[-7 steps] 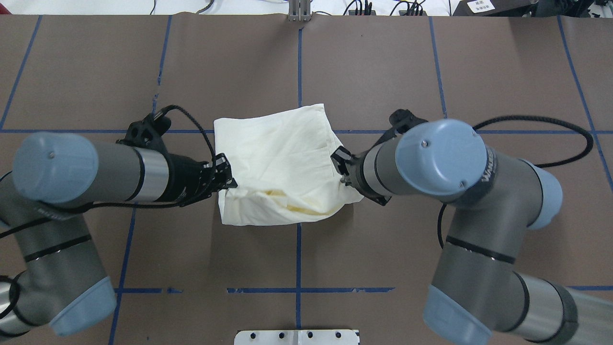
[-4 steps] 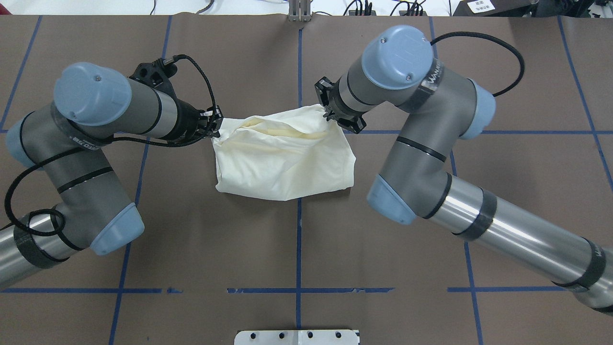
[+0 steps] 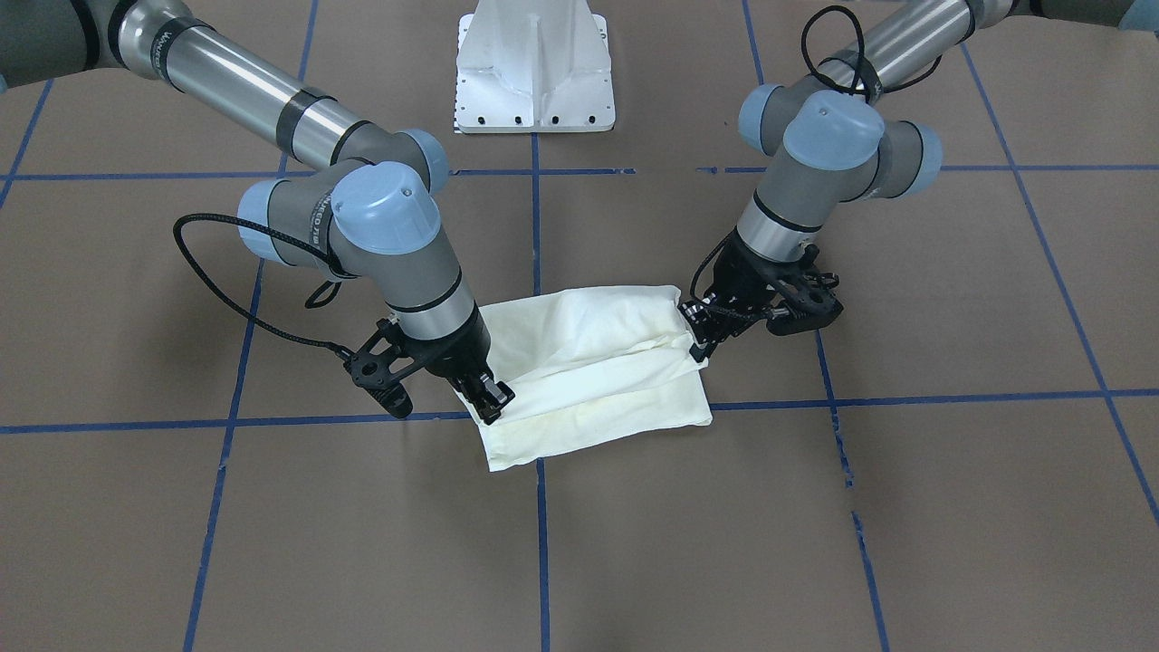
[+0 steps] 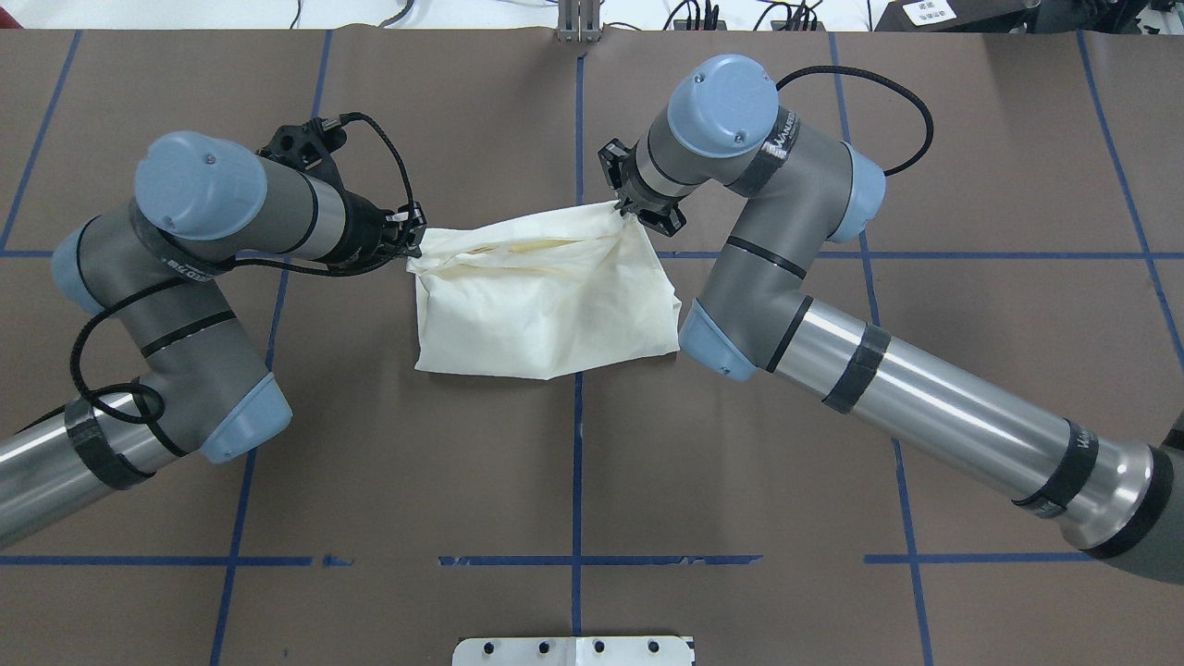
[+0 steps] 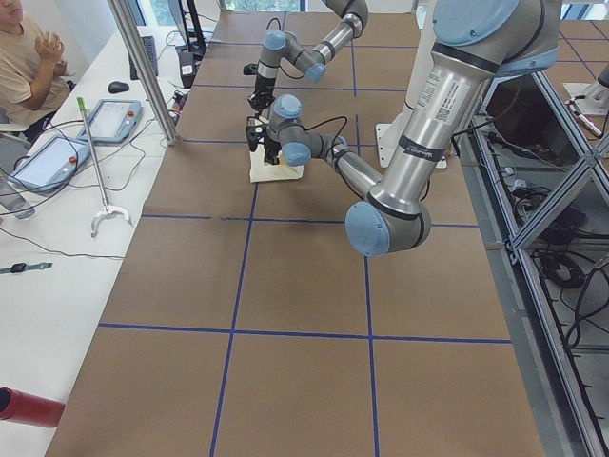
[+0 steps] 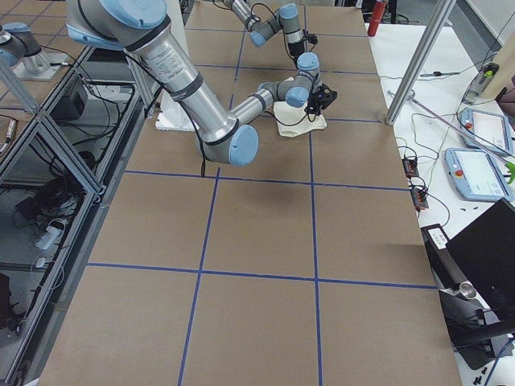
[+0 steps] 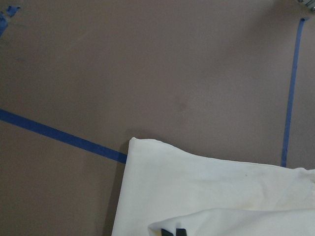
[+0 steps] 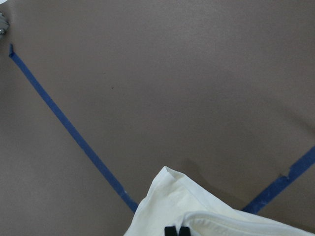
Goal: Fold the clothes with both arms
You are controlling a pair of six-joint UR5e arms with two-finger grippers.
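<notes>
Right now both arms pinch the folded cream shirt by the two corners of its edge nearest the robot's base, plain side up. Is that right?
Not quite. The left fingers and right fingers pinch the shirt by the corners of what was its near edge, now carried over toward the far edge, plain side up; the overhead exterior view shows it.

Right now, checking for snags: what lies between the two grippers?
Only the shirt: its gripped edge, folded over from the near side, runs from the left gripper to the right gripper, shown in the overhead view.
</notes>
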